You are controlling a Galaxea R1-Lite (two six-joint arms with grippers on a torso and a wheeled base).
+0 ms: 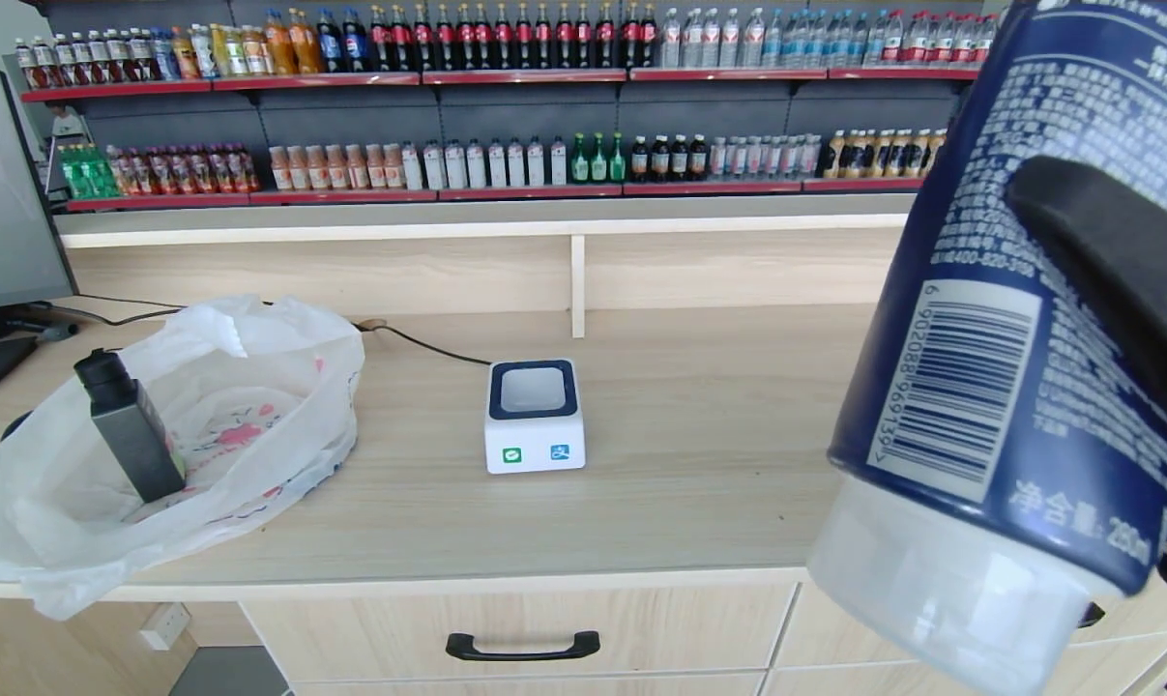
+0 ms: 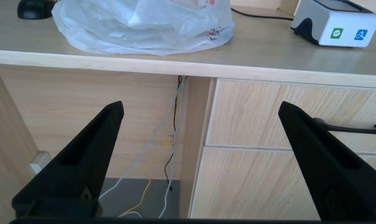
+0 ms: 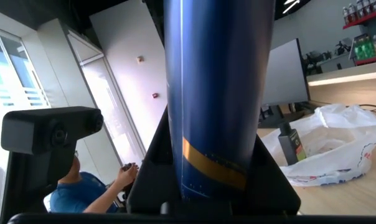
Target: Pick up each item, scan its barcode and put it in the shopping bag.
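Observation:
A dark blue bottle with a clear cap and a barcode label hangs upside down close to the head camera at the right, with my right gripper shut on it. In the right wrist view the blue bottle stands between the fingers. The white barcode scanner sits mid-counter. A white plastic shopping bag lies at the left with a dark bottle standing in it. My left gripper is open below the counter edge, facing the cabinet front.
The wooden counter has drawers with a black handle beneath. A monitor stands at the far left. Shelves of drink bottles line the back wall. A cable runs behind the scanner.

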